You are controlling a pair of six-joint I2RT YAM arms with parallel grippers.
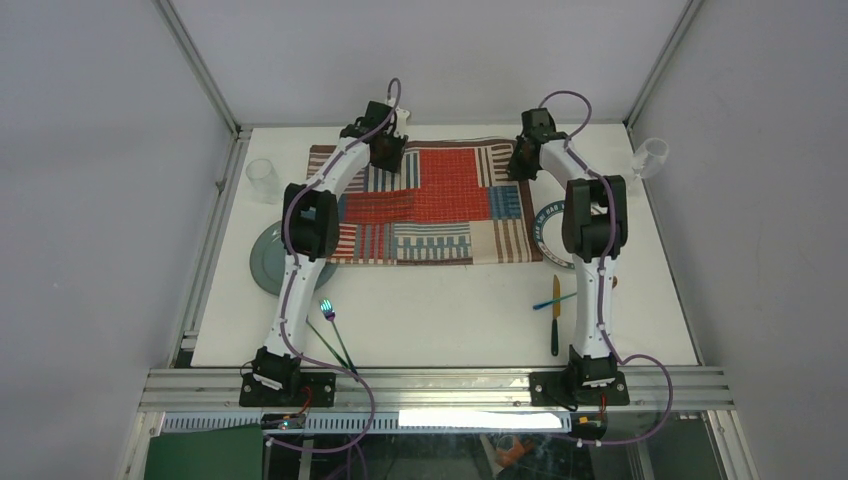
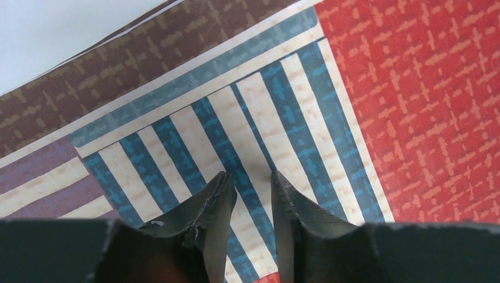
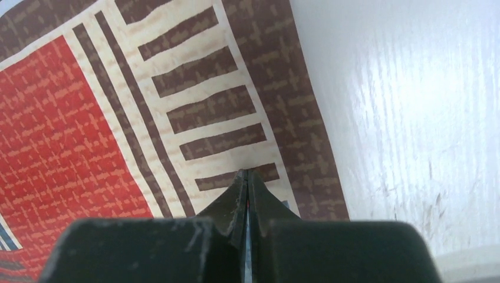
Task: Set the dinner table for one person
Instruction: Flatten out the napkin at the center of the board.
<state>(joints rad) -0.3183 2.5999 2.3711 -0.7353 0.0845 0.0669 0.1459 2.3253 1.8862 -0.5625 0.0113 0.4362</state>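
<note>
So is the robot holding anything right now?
The right gripper looks pinched shut on the placemat at its far right corner. The left gripper is open above it, holding nothing.

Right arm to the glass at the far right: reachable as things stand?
Probably yes. The glass sits on bare table just right of the right gripper, with nothing between them. That gripper is shut at the placemat's edge, so it must open first.

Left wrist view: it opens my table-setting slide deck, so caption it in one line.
Left hand, fingers slightly parted, over the blue-and-cream stripes of the placemat, beside its red patch.
</note>
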